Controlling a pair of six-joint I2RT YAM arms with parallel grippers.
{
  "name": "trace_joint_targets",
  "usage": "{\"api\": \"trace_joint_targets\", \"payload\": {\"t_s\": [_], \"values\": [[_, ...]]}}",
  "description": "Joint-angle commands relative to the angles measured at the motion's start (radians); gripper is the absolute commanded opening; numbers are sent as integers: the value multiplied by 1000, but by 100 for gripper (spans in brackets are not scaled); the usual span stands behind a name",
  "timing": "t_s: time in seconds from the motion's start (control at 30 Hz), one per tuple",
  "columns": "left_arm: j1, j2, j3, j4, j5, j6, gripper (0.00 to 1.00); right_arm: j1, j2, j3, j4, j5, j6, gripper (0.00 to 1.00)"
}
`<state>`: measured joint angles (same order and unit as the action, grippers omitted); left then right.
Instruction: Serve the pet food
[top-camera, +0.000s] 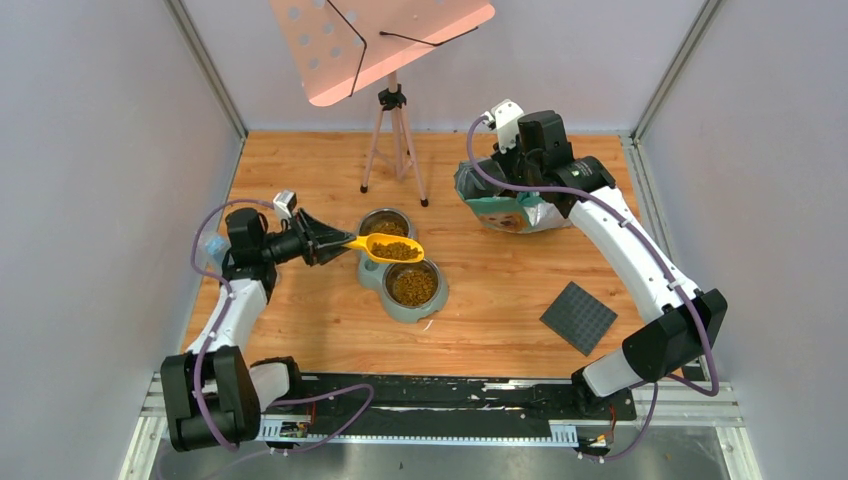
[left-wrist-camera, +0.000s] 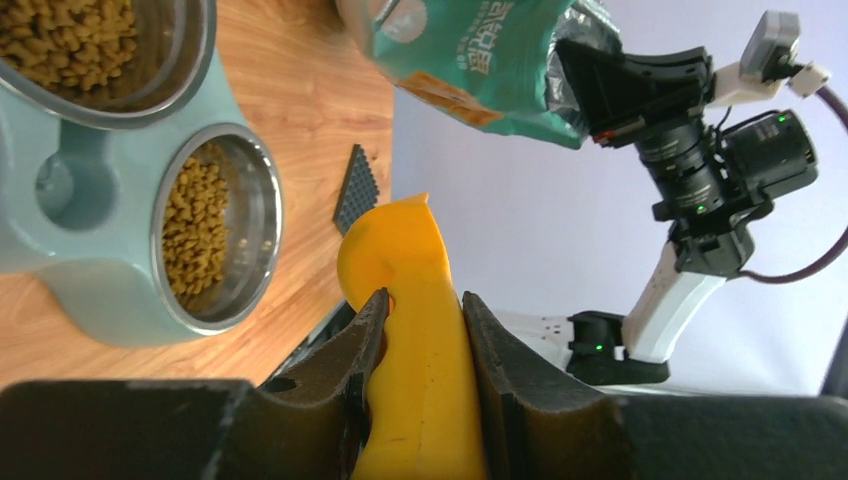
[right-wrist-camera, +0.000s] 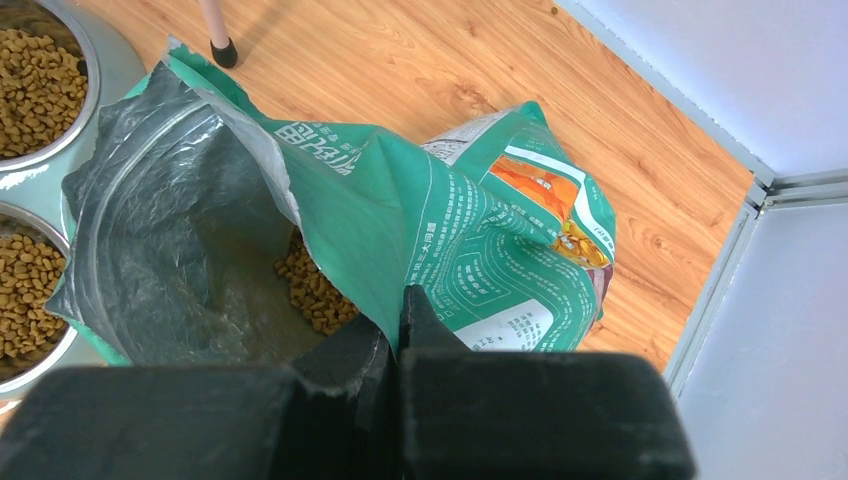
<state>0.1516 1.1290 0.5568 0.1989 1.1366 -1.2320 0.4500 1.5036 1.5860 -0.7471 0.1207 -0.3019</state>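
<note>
Brown pet food fills a yellow scoop, held level over a teal double feeder. My left gripper is shut on the scoop's handle, with a finger pressed on each side. Both steel bowls hold kibble, the near one and the far one. At the back right, my right gripper is shut on the rim of the teal-green bag, pinching the open edge. More kibble lies inside the bag.
A tripod carrying a pink perforated board stands at the back centre. A dark square mat lies on the wooden table at the front right. Grey walls close in the left, right and back.
</note>
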Motion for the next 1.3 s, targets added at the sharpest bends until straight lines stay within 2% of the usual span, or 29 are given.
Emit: {"api": "trace_joint_targets", "payload": {"t_s": [0.0,0.07,0.13,0.37,0.63,0.9,1.27], "values": [[35,-73,6,-215,39,278,0,-13,-26,21,88,3,-10,0],[35,-94,29,-399,4,414,0,-13,-32,21,93,3,-4,0],[36,-107,56,-496,-38,508,0,-13,-40,18,95,1,3,0],[36,-94,161,-707,-201,751,0,-13,-84,-26,106,-3,39,0],[0,-76,252,-864,-313,884,0,-12,-125,-51,139,-3,41,0],[-64,-34,346,-920,-367,956,0,-19,-154,-84,159,-6,35,0],[-190,79,416,-870,-385,939,0,-38,-198,-122,167,0,33,0]]}}
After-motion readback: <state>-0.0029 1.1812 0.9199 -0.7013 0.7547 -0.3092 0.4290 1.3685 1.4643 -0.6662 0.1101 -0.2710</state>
